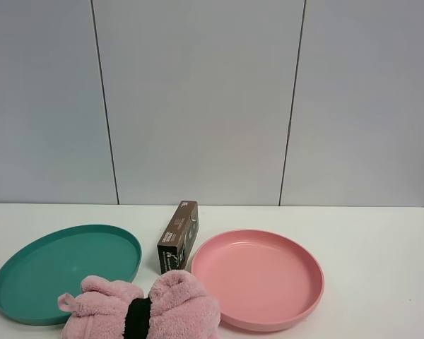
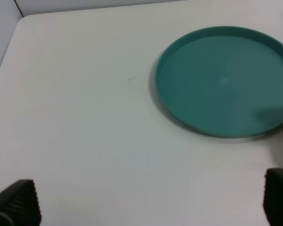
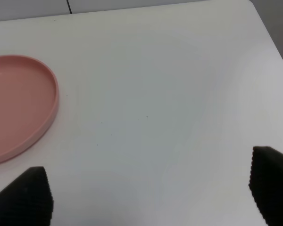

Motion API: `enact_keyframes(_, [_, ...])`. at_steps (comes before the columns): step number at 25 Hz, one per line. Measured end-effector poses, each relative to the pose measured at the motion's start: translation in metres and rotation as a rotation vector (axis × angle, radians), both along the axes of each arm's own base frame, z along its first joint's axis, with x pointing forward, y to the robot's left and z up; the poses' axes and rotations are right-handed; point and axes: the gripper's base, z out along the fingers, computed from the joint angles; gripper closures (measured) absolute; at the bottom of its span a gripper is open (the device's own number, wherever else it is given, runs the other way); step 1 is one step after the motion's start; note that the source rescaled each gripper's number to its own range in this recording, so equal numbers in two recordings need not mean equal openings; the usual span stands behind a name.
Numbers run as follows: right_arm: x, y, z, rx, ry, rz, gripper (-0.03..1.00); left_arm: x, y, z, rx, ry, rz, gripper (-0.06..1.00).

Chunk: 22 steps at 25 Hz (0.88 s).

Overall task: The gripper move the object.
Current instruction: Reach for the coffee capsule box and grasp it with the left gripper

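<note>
The box [image 1: 178, 236] lies on the table [image 1: 381, 240], midway between its side edges and in neither plate. The green plate [image 1: 49, 268] is just left of it and the pink plate [image 1: 258, 275] just right. A plush [image 1: 177, 304] at the near edge overlaps the green rim. The left claw [image 2: 146, 202] and right claw [image 3: 148, 193] are both spread, gripping nothing.

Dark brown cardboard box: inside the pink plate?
No, the dark brown cardboard box lies on the white table between the round teal plate and the round pink plate.
</note>
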Motion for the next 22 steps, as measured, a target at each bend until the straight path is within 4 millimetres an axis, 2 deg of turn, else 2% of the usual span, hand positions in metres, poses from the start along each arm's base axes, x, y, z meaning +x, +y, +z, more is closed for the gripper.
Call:
enact_keyframes(9, [0.0,0.0,0.0,0.0,0.0,0.0,-0.03,0.0,-0.001,0.0,-0.014,-0.002,-0.01,0.0])
enact_keyframes(11, [0.0,0.0,0.0,0.0,0.0,0.0,-0.03,-0.002,-0.003,0.006,-0.034,-0.024,-0.023,0.0])
enact_keyframes(17, [0.0,0.0,0.0,0.0,0.0,0.0,-0.03,-0.006,-0.004,0.047,-0.032,-0.13,-0.04,0.0])
enact_keyframes(22, [0.0,0.0,0.0,0.0,0.0,0.0,-0.03,0.014,-0.006,0.077,-0.027,-0.084,-0.058,0.0])
